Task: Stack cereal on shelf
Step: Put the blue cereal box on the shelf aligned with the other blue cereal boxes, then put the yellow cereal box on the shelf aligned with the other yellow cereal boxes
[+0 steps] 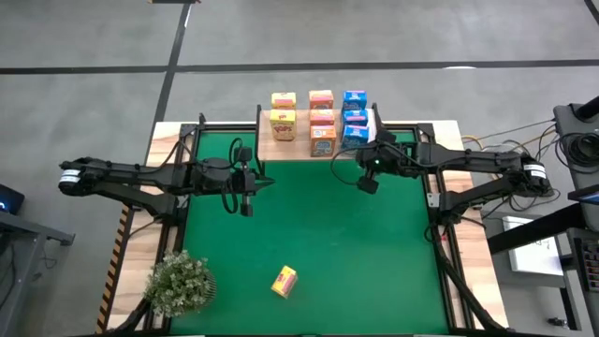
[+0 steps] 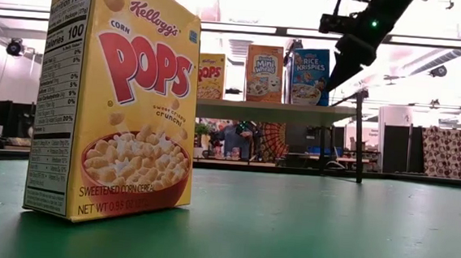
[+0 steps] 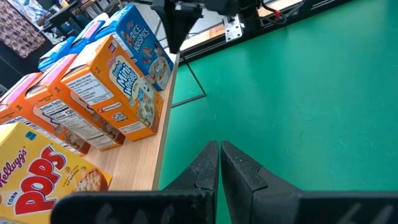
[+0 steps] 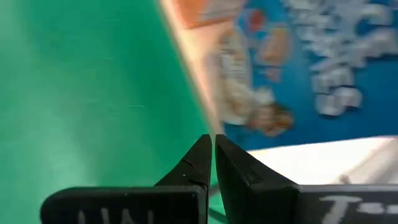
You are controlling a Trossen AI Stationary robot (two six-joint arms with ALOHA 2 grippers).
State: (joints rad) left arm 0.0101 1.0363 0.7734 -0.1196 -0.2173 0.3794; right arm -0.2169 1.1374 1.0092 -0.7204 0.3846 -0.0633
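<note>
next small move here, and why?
Probably: open the left gripper and swing it toward the lone yellow box standing on the green mat. Eight boxes already sit on the shelf; the yellow column looks one short. Both grippers are shut and empty; the right gripper sits by the blue boxes, farther off.

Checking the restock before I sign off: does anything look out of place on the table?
Yes: one yellow cereal box stands alone on the green mat, at the opposite edge from the shelf where the other boxes are stacked, turned askew to the mat's edges. Both grippers hover shut near the shelf.
</note>
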